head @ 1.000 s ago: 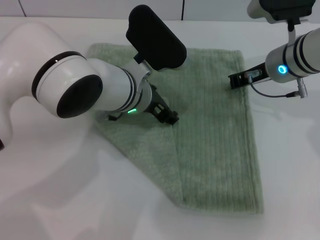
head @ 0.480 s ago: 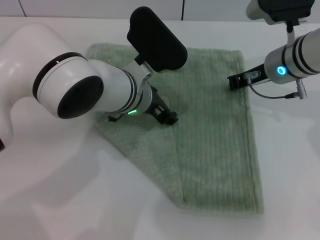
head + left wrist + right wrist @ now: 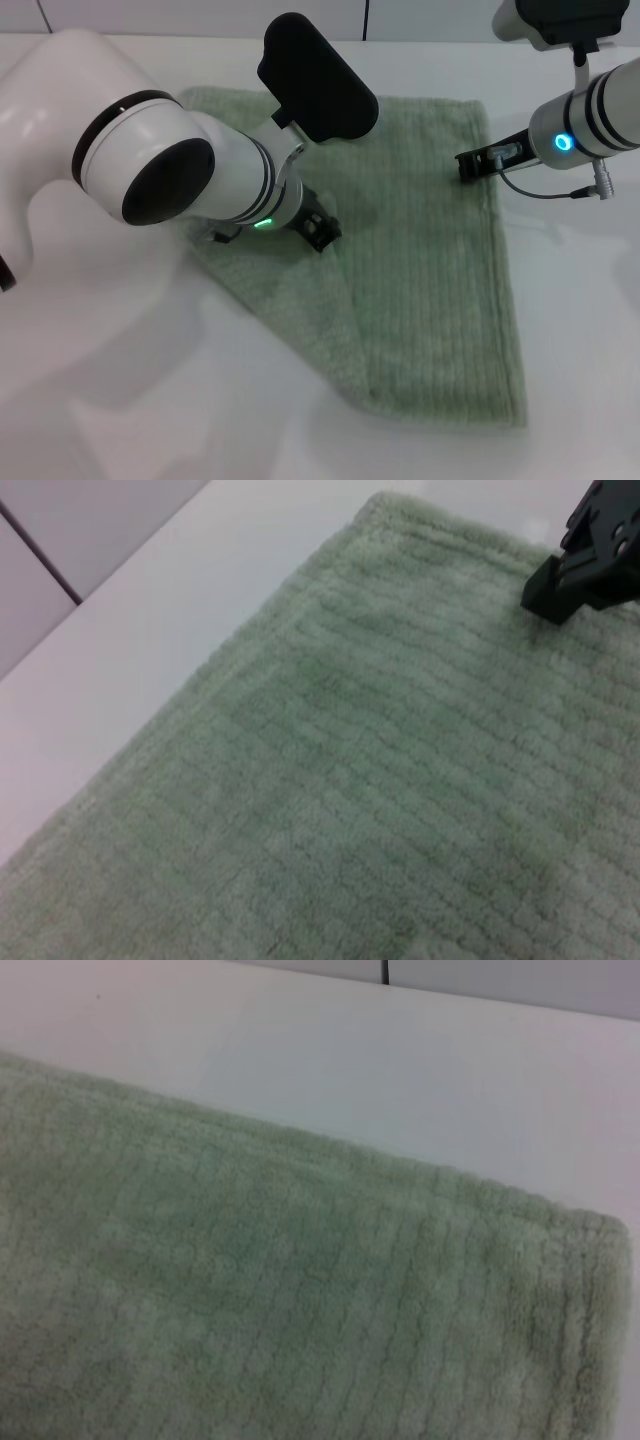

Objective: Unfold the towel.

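Towel [image 3: 430, 270] lies flat on the white tabletop [image 3: 150, 400], filling the centre of the head view and running from 11 o'clock down to 5 o'clock. Pale sage green, ribbed lines running lengthwise. A diagonal fold edge crosses its left part, with a doubled flap toward 8 o'clock.

Left pincer [image 3: 318, 232] sits at the towel's middle-left, low on the cloth right by that fold edge. Its arm covers most of it; only dark finger ends show, so whether it is spread or closed cannot be told, nor whether it grips any cloth.

Right pincer [image 3: 470, 163] is at 2 o'clock, its dark tip over the towel's right border near the far right corner. Tip looks narrow and pressed close to the cloth; a pinch on the hem cannot be confirmed.

Left wrist view: ribbed towel [image 3: 380, 780] fills the picture, hemmed edge against bare tabletop [image 3: 150, 610], with the right pincer [image 3: 590, 555] down on the cloth at the far corner.

Right wrist view: towel's [image 3: 250, 1310] rounded corner and hem, tabletop [image 3: 400, 1070] beyond.
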Controlling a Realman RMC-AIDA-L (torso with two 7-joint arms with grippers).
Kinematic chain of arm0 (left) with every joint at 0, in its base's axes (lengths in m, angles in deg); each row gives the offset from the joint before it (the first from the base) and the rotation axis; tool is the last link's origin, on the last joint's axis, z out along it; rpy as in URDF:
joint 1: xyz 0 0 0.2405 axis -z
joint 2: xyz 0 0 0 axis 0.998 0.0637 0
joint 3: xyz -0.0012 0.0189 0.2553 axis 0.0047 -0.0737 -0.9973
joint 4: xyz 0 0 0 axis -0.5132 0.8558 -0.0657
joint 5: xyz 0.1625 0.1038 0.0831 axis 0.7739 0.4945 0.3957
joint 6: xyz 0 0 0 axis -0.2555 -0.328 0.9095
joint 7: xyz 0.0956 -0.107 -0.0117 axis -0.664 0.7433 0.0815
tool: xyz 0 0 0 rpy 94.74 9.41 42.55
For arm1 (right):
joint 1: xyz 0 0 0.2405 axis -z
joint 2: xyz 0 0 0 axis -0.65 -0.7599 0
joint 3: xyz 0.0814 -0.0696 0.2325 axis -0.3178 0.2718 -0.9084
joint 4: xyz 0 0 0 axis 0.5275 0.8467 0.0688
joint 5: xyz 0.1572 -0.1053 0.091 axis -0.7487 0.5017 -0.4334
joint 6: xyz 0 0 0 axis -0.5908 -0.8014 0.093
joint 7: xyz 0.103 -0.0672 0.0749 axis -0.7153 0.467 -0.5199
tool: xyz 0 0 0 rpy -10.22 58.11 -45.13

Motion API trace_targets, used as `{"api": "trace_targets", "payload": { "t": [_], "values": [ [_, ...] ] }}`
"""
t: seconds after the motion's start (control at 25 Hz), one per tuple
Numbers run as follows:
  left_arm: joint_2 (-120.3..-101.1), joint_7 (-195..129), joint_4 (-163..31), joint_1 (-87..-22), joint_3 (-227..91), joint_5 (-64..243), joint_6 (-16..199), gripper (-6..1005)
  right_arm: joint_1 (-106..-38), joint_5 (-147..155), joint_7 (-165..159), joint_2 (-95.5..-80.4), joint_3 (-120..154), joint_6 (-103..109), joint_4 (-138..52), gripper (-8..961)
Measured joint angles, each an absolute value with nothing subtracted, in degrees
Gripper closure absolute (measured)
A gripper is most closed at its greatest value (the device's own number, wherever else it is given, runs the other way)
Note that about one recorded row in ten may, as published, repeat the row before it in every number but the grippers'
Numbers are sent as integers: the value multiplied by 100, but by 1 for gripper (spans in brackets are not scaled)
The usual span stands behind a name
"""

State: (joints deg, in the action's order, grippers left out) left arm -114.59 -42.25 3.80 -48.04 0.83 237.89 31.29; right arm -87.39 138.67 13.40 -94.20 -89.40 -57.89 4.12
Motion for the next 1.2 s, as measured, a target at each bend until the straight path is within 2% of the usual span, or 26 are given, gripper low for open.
{"api": "trace_targets", "payload": {
  "t": [0.04, 0.68, 1.2],
  "values": [
    [-11459, -4217, 407, -4804, 83, 23789, 3107, 615, -8738, 13867, 1340, -9420, -8940, -5789, 412, 887],
    [-11444, -3779, 1689, -4901, 96, 24271, 1818, 952, -8711, 13867, 1352, -9419, -8941, -5787, 414, 881],
    [-11425, -3410, 2197, -4897, 233, 24345, 462, 929, -8669, 13867, 1352, -9411, -8972, -5791, 489, 875]
  ]
}}
